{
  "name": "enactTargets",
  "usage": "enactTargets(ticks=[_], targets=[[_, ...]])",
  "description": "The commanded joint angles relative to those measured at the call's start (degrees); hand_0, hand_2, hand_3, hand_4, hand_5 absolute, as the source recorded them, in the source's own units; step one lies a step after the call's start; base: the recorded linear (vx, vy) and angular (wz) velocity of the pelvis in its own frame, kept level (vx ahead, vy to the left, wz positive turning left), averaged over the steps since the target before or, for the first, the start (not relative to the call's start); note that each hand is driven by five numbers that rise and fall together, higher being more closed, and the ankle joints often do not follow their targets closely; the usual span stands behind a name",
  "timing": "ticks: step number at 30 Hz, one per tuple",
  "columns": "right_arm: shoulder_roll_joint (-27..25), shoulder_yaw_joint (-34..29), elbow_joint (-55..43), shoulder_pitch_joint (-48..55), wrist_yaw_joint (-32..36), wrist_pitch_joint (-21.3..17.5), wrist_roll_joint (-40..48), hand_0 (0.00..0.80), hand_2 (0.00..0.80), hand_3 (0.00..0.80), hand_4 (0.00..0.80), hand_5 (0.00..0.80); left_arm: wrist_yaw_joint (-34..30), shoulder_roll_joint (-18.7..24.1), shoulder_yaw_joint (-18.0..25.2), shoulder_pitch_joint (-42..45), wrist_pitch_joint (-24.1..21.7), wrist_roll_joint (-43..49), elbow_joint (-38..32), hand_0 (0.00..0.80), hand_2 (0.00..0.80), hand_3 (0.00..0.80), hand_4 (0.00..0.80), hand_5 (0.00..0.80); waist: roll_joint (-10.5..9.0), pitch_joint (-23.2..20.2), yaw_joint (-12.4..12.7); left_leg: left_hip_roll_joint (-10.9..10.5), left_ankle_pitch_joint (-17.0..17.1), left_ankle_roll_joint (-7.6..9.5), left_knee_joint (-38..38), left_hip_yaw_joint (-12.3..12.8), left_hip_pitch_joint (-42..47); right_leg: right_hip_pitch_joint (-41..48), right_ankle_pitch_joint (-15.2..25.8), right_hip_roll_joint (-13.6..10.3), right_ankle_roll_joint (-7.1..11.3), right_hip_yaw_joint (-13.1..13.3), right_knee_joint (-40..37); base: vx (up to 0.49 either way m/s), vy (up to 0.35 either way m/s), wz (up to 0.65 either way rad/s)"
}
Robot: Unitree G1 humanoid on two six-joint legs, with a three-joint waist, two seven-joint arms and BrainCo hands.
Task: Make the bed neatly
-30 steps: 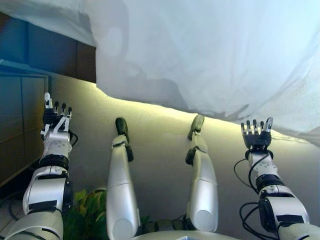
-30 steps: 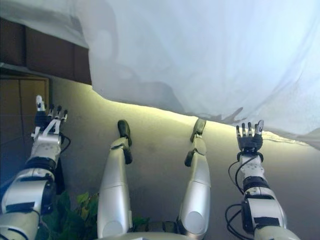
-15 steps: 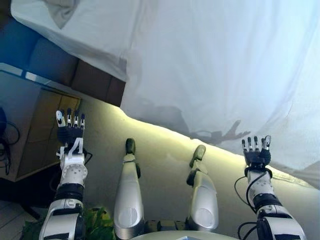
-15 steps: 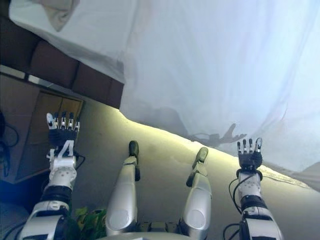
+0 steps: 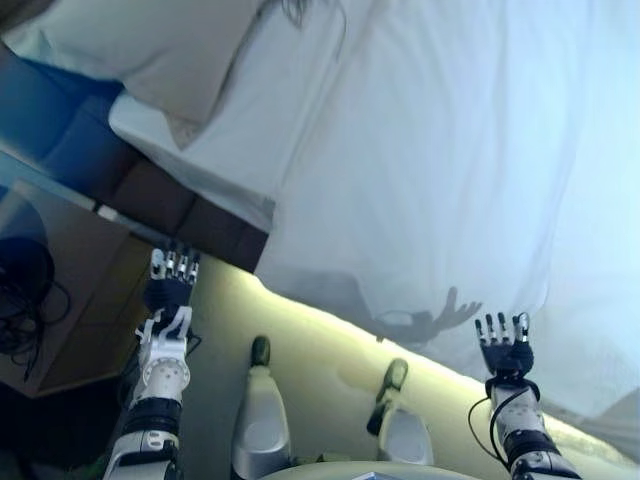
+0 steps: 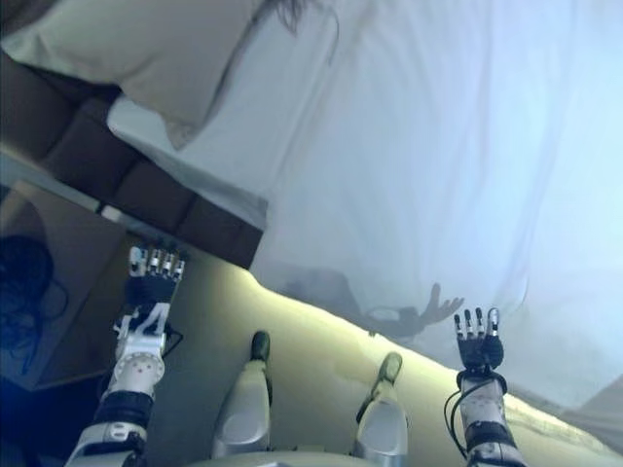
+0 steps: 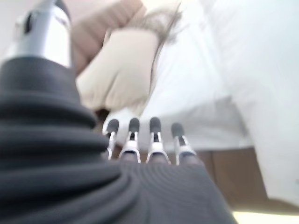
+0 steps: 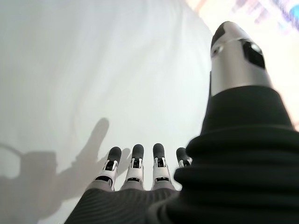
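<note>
A white duvet point(image 5: 460, 170) covers the bed and hangs over its near side, ending in a slanted edge above the floor. A cream pillow point(image 5: 150, 60) lies at the far left on the white sheet point(image 5: 215, 150), which is bare at that corner. My left hand point(image 5: 170, 285) is open, fingers straight, held in front of the dark bed base and touching nothing. My right hand point(image 5: 505, 345) is open, fingers straight, just short of the duvet's hanging edge. The left wrist view shows the pillow point(image 7: 126, 65) past the fingers; the right wrist view shows duvet and a bright, coloured area beyond it.
A dark brown bed base point(image 5: 170, 205) shows below the sheet at left. A brown bedside cabinet point(image 5: 60, 300) with a dark cable bundle point(image 5: 25, 290) on it stands at the far left. Pale floor point(image 5: 320, 340) lies between me and the bed.
The camera has tilted up, so the bed, pillow and cabinet top now show. Both hands stay open and raised, holding nothing.
</note>
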Motion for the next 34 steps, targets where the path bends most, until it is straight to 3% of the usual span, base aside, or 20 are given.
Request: enactTargets(ticks=[1, 6, 13, 19, 34], targets=[[0.23, -0.1, -6.39, 3.37, -0.43, -3.29, -5.07, 0.0, 0.0, 0.0, 0.0, 0.0, -1.55, 1.42, 0.32, 1.01, 1.35, 4.22, -2.31, 0.0, 0.0, 0.0, 0.0, 0.0, -0.34, -3.08, 0.79, -1.41, 4.23, 3.67, -4.87, 1.94, 1.78, 0.88, 0.54, -1.06, 0.72, 1.76, 3.9, 0.143, -0.053, 0.02], [1.33, 3.38, -11.52, 6.49, -5.96, -5.28, -14.57, 0.0, 0.0, 0.0, 0.0, 0.0, -0.76, 0.92, -0.61, 5.17, 3.82, 8.52, -3.4, 0.0, 0.0, 0.0, 0.0, 0.0, -0.34, -8.36, 0.32, -0.97, 4.28, 3.69, -6.82, 3.06, 6.25, 4.0, 0.68, -0.54, 1.26, 1.68, 2.19, 0.137, -0.04, -0.01], [2.35, 4.13, -13.87, 7.95, -10.53, -5.97, -19.52, 0.0, 0.0, 0.0, 0.0, 0.0, -1.34, 0.7, 0.02, 7.98, 7.03, 8.66, -5.29, 0.0, 0.0, 0.0, 0.0, 0.0, 0.93, -12.09, -0.03, -0.46, 3.77, 3.78, -8.01, 4.07, 10.15, 6.52, 0.25, 0.05, 1.33, 1.73, 1.1, 0.056, -0.014, -0.05], [0.86, 8.26, -16.91, 7.14, -15.8, -4.59, -31.0, 0.0, 0.0, 0.0, 0.0, 0.0, 1.71, 2.0, -2.77, 7.58, 5.32, 18.0, -6.02, 0.0, 0.0, 0.0, 0.0, 0.0, 1.52, -13.66, -0.06, -0.53, 3.55, 3.71, -8.55, 4.15, 11.59, 7.92, 0.25, 0.6, 1.42, 1.27, 0.07, 0.0, -0.009, -0.02], [1.48, 8.55, -18.73, 9.02, -15.2, -3.2, -26.94, 0.0, 0.0, 0.0, 0.0, 0.0, 2.56, 1.1, -2.6, 9.23, 8.02, 16.19, -6.76, 0.0, 0.0, 0.0, 0.0, 0.0, 1.8, -15.14, -0.59, -0.37, 3.12, 4.03, -8.3, 4.51, 12.71, 8.27, -0.27, 1.04, 1.03, 2.04, 0.3, 0.008, 0.001, -0.02]])
